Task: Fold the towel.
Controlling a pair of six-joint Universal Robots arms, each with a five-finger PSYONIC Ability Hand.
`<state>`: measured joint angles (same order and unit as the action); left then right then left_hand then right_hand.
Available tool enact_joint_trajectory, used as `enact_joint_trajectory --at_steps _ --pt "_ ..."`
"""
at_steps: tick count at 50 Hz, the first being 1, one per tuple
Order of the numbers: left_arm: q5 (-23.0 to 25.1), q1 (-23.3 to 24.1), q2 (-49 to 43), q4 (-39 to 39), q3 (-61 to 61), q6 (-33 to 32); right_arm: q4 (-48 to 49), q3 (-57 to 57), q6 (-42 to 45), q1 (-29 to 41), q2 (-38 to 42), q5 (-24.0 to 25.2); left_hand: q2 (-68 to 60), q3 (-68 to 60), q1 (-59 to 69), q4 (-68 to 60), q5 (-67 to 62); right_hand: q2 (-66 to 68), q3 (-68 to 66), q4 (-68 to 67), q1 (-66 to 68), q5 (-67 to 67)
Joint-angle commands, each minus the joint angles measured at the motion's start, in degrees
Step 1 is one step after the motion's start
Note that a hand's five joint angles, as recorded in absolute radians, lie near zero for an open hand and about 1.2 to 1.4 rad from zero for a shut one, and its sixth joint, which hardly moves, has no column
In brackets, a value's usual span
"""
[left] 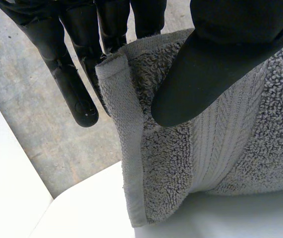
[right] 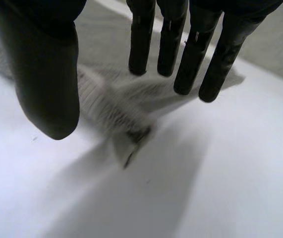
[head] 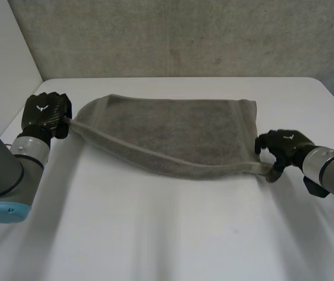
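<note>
Two hands of mine are at the grey towel [head: 178, 132] on the white table [head: 155, 234]. My left hand [head: 47, 111] pinches its near left corner between thumb and fingers, holding it off the table. My right hand [head: 283, 146] hangs over the near right corner, fingers straight, thumb apart.

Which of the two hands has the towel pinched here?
The left hand: its thumb presses a towel corner against its fingers. The right hand has straight fingers, clear of the corner beneath them.

The left hand [left: 219, 54] pinches the grey towel's [left: 173, 166] hemmed corner.
</note>
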<state>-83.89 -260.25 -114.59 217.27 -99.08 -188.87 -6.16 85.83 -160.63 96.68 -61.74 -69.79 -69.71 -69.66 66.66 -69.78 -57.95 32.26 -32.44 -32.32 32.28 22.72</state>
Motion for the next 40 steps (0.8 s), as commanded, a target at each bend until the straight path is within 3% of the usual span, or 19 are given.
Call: enact_joint_trajectory --at_steps 1,18,26,28,32,37,39,40 --pt "0.04 -0.26 -0.02 0.0 -0.06 -0.01 -1.31 0.04 -0.12 -0.88 1.63 3.88 -10.29 -10.34 13.34 -10.22 -12.05 3.56 -3.38 -3.5 3.54 3.1" --pt "0.13 -0.88 -0.19 0.0 -0.5 -0.01 9.24 3.38 -0.21 -0.88 3.21 4.4 -10.29 -10.34 13.34 -10.22 -12.05 10.12 -9.94 -10.06 10.1 9.66" --pt "0.13 -0.88 -0.19 0.0 -0.5 -0.01 10.2 2.42 -0.12 -0.8 5.85 4.4 -10.29 -10.34 13.34 -10.22 -12.05 33.33 -33.16 -33.27 33.32 32.87" --pt "0.13 -0.88 -0.02 0.0 -0.58 -0.01 10.2 1.89 -0.12 -0.8 6.63 4.14 -10.29 -10.34 13.34 -10.22 -12.05 47.38 -47.2 -47.31 47.36 46.92" --pt "-0.05 -0.88 0.25 0.0 -0.67 -0.01 10.12 1.36 -0.12 -1.15 6.55 3.88 -10.29 -10.34 13.34 -10.22 -12.05 47.74 -47.56 -47.68 47.72 47.28" --pt "0.04 -0.79 2.45 -0.09 -1.29 -0.18 9.68 1.36 -0.21 -1.85 1.89 3.61 -10.29 -10.34 13.34 -10.22 -12.05 47.74 -47.56 -47.68 47.72 47.28" --pt "0.13 -0.79 5.24 -0.18 -2.25 -0.36 9.68 2.5 -0.12 -3.42 -6.86 3.61 -10.29 -10.34 13.34 -10.22 -12.05 47.74 -47.56 -47.68 47.72 47.28" --pt "0.13 -0.79 5.26 -0.18 -2.25 -0.36 9.68 2.5 -0.12 -3.43 -6.9 3.61 -10.29 -10.34 13.34 -10.22 -12.05 47.74 -47.56 -47.68 47.72 47.28"
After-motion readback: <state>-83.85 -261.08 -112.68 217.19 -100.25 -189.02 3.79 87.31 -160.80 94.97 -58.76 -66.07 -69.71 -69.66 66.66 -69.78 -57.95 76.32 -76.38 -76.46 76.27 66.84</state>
